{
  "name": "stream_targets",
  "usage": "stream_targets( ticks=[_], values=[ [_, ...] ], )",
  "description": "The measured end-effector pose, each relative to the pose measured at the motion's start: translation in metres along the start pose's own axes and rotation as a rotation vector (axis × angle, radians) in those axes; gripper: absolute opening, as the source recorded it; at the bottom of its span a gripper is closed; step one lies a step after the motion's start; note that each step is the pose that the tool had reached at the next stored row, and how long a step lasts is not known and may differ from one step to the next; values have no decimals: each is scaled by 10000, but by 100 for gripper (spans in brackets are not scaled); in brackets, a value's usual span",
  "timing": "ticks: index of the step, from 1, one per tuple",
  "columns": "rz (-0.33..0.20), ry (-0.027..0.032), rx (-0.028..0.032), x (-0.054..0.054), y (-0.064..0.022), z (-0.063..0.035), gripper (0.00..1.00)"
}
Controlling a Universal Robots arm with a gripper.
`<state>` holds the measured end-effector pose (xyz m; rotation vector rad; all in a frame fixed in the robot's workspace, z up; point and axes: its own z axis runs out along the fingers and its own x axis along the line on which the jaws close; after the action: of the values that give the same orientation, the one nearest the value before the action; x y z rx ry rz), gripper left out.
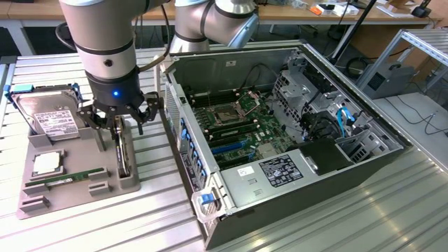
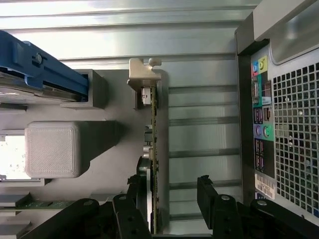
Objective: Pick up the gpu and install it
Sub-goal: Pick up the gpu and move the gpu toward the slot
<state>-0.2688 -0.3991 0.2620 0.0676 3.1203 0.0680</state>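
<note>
Currently the gpu (image 1: 124,153) stands on edge in a slot of the grey holder tray (image 1: 77,157), on the desk (image 1: 336,215), to the exterior view's left of the computer case (image 1: 280,131). The tool (image 2: 174,191) straddles its upper edge, jaws spread and not clamped. One finger (image 2: 143,186) is almost against the card and the other is clear of it. Closing from this offset could push the card askew in its slot, so it might jam or slip when lifted.

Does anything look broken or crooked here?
Nothing stands out. The thin dark circuit card with a metal end bracket stands straight on edge in the grey holder tray, and the robot's black hand straddles it, open.
</note>
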Motion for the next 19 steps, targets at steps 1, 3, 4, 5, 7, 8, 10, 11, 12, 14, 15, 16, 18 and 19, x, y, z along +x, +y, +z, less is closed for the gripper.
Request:
stream_targets(
  ticks=[1, 3, 4, 5, 7, 8, 10, 11, 12, 14, 15, 16, 18, 19],
  values=[
    [0, 0, 0, 0, 0, 7, 57],
    [0, 1, 1, 1, -1, 29, 57],
    [0, 0, 2, 1, -2, 42, 57],
    [0, 0, 1, 1, -2, 50, 57],
    [0, 5, 4, 2, -3, 67, 57],
    [1, 5, 5, 2, -4, 77, 57],
    [1, 1, 1, 2, -4, 87, 57],
    [0, 1, 1, 2, -4, 87, 57],
    [0, 1, 1, 2, -4, 87, 57],
    [-1, -19, -17, -2, 0, 40, 57],
    [1, -3, -7, -3, 2, -20, 57],
    [3, -1, -32, 2, 2, -38, 57],
    [1, -6, -73, 183, -6, -42, 57],
    [2, -5, -76, 203, -8, -14, 57]
  ],
)
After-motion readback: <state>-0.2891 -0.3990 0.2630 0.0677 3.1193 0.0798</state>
